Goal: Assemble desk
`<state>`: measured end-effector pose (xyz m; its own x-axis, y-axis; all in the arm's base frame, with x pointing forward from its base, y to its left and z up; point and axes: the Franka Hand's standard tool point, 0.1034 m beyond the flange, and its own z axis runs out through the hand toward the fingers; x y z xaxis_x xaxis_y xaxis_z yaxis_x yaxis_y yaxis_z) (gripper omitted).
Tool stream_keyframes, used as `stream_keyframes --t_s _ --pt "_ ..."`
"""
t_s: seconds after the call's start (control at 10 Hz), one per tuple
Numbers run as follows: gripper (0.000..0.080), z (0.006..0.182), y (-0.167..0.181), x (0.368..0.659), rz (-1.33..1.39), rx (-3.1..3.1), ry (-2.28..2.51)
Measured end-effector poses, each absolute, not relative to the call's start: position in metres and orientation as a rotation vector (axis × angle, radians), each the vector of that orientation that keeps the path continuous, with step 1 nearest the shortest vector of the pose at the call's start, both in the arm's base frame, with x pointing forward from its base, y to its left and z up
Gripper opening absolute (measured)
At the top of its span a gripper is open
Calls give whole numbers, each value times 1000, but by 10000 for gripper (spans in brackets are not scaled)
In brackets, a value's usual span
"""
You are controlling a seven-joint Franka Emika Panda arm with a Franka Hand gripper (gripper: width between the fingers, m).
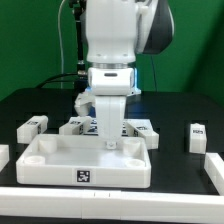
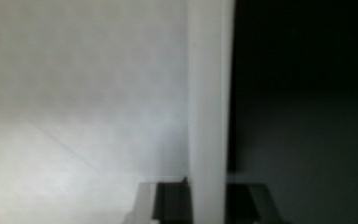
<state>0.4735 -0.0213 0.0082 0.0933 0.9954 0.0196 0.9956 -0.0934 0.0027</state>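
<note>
White plastic desk parts lay across your black table (image 1: 182, 108) as the arm's glossy white two-finger gripper (image 1: 108, 112) hung over the white plastic rectangular tabletop with a raised rim (image 1: 50, 176), which lay near the front edge with one marker tag on its front wall. The gripper's claw was clamped on the tabletop's far rim.

Your wrist view was badly blurred. The tabletop's rim ran through it as a pale strip, and the gripper (image 2: 208, 203) showed only as dark fingers (image 2: 163, 203) pressed to either side of that strip. A pale blur filled one side of the strip and darkness the other, and neither could be named.

A white leg (image 1: 33, 125) lay apart on the exterior view's left, and another white leg (image 1: 197, 135) stood on the exterior view's right. Two more white pieces, one at the left edge (image 1: 3, 155) and one at the lower right (image 1: 210, 172), were cut off by the frame. The flat white marker board (image 1: 143, 128) lay behind the tabletop, largely hidden by the gripper.
</note>
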Motion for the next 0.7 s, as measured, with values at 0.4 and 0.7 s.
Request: stream_keyframes --t_s 0.4,0.7 --pt "58 9 18 494 -42 -2336 -2084" --pt "58 9 17 494 -41 -2342 -2077"
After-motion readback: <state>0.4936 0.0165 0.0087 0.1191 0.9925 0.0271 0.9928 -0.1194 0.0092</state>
